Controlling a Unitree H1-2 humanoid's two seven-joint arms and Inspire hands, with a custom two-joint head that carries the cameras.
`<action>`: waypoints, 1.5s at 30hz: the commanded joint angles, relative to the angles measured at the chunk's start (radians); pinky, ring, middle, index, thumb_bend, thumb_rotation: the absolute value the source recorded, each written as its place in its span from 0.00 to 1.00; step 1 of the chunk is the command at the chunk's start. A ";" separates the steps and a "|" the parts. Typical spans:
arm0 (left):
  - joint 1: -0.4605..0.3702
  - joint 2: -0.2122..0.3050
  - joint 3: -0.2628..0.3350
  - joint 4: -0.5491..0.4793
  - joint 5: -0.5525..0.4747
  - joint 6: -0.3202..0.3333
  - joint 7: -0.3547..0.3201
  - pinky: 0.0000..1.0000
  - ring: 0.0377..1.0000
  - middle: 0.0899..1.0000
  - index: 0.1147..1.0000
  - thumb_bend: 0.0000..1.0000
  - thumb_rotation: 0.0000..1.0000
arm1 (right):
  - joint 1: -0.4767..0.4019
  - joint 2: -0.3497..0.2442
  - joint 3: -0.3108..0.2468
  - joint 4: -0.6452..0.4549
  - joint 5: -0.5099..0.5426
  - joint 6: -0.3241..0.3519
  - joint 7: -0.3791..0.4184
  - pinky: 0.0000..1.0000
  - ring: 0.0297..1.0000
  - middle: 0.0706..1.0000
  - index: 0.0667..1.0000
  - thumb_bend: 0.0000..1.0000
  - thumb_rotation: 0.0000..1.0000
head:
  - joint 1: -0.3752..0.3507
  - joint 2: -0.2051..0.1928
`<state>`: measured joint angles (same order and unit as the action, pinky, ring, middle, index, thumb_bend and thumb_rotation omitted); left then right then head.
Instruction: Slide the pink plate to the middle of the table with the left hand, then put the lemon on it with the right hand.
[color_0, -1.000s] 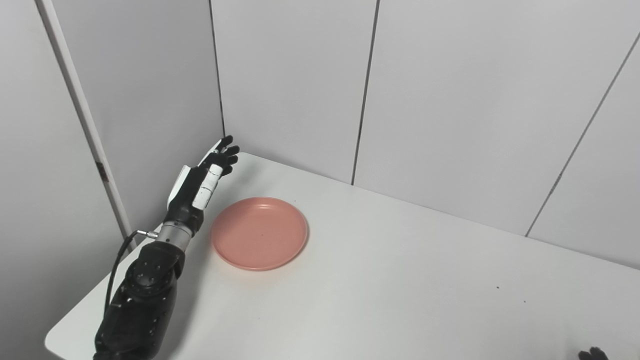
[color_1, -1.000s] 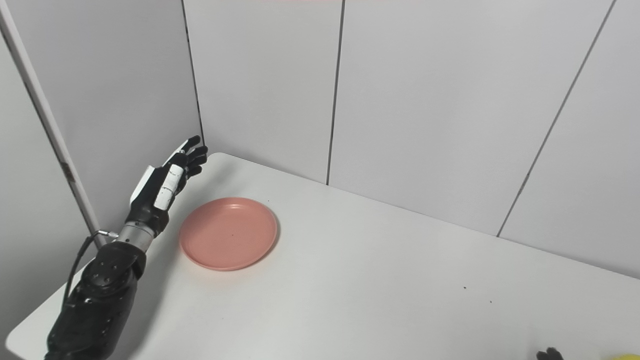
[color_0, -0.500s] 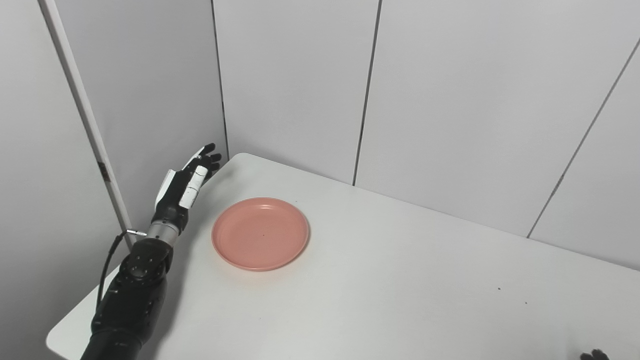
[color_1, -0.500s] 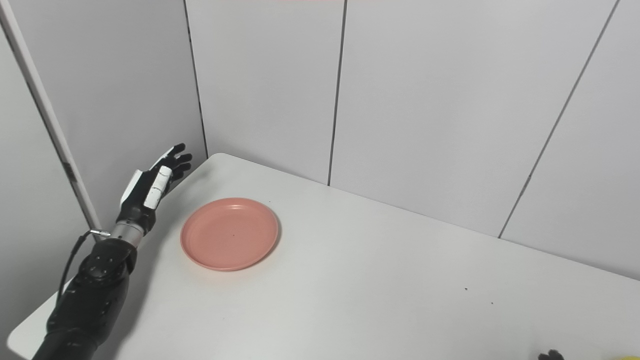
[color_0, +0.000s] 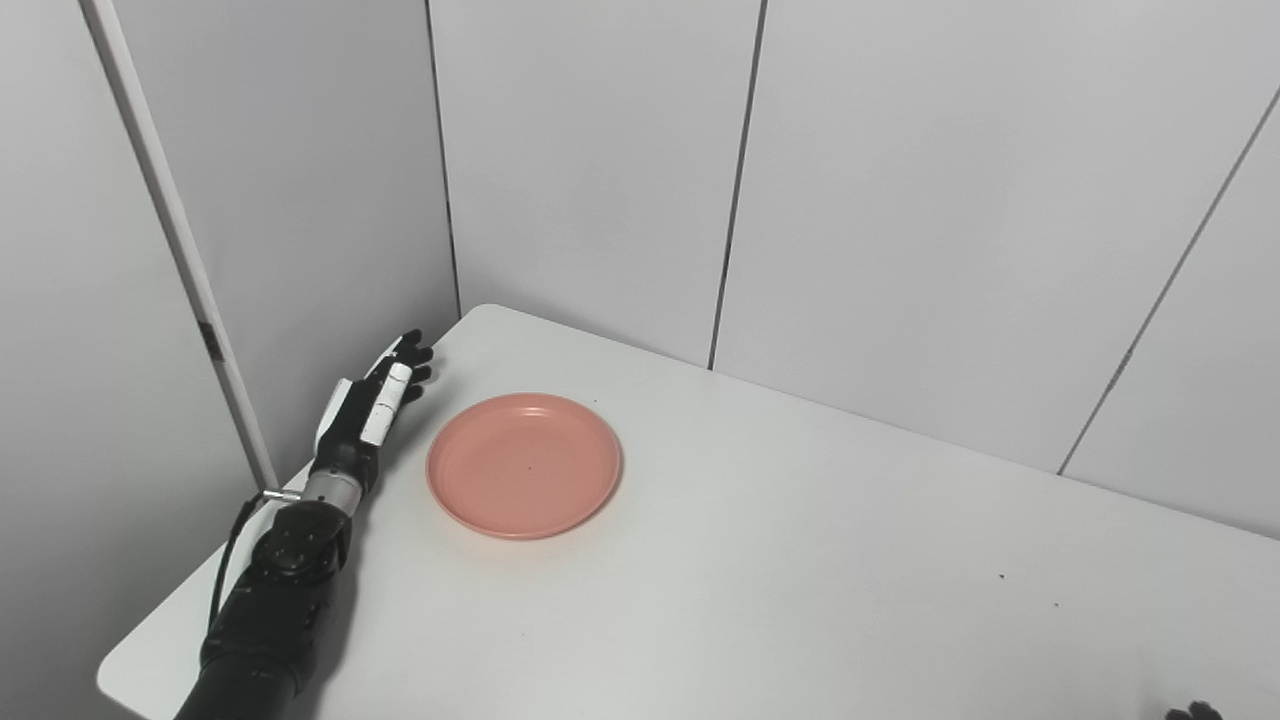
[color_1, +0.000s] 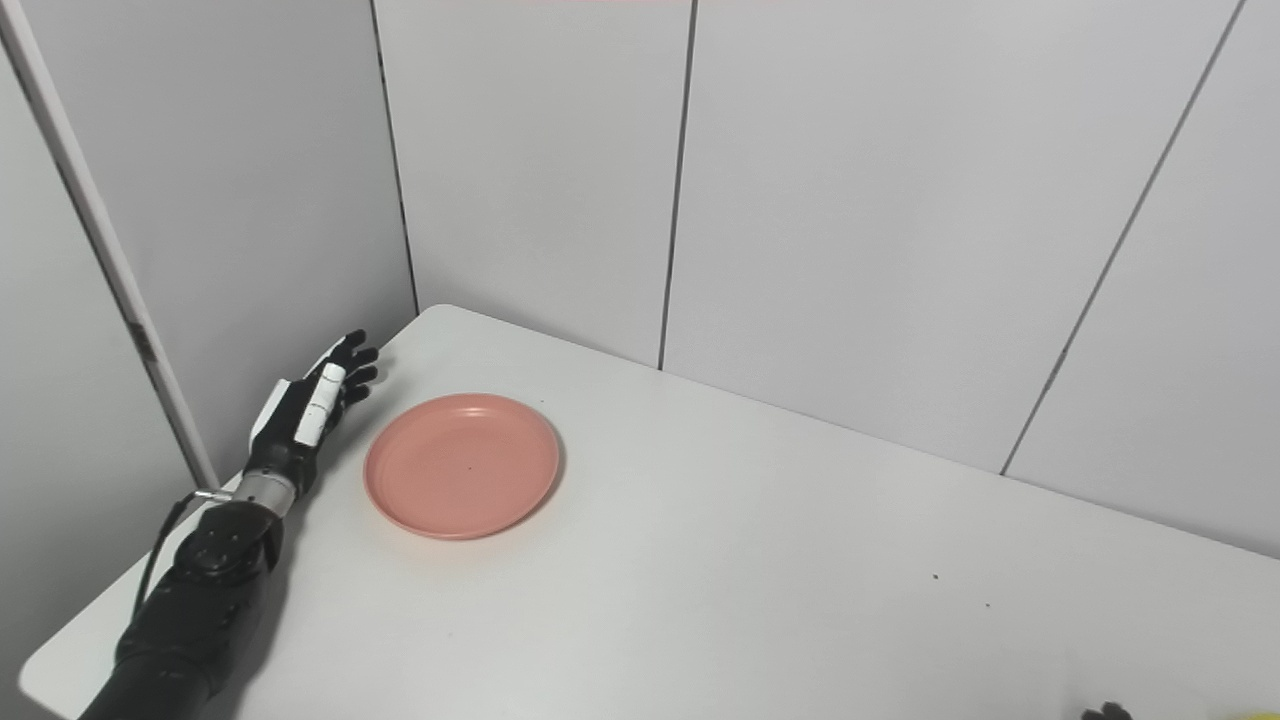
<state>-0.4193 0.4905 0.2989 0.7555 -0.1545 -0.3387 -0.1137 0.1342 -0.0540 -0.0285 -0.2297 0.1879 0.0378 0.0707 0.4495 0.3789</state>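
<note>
The pink plate (color_0: 523, 465) lies flat and bare on the left part of the white table (color_0: 780, 560), near the back corner. My left hand (color_0: 372, 405) is open with its fingers stretched forward. It sits low over the table's left edge, just left of the plate and apart from its rim. Of my right hand (color_0: 1190, 712), only dark fingertips show at the bottom right edge. A thin yellow sliver (color_1: 1240, 715) at the very bottom right may be the lemon; the rest of it is cut off.
Grey wall panels (color_0: 900, 200) close off the table at the back and on the left, with the corner just behind my left hand. The table's rounded near-left corner (color_0: 110, 680) is beside my left forearm.
My left hand has dropped from raised in front of the corner to low beside the plate, drawing back and left. The plate has not moved. The view shifted slightly.
</note>
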 joint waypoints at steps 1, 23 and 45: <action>-0.027 0.015 0.000 0.030 -0.027 -0.048 -0.028 0.91 0.88 0.88 0.88 0.88 1.00 | -0.001 -0.007 -0.005 -0.037 0.005 0.014 0.004 1.00 1.00 1.00 1.00 0.77 0.92 | 0.000 0.001; 0.017 -0.085 -0.040 -0.044 -0.049 -0.046 -0.061 0.83 0.85 0.86 0.87 0.82 1.00 | 0.004 -0.013 -0.004 -0.056 0.009 0.024 -0.001 1.00 1.00 1.00 1.00 0.78 0.92 | -0.003 0.023; 0.051 -0.105 -0.098 -0.079 0.029 -0.017 -0.028 0.99 0.95 0.94 0.93 0.90 1.00 | 0.022 -0.009 -0.008 -0.104 0.026 0.047 -0.009 1.00 1.00 0.99 0.99 0.75 0.91 | 0.005 0.047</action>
<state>-0.4012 0.4121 0.2071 0.6464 -0.1255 -0.3590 -0.1589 0.1628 -0.0626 -0.0299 -0.2983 0.2075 0.0801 0.0594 0.4556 0.4249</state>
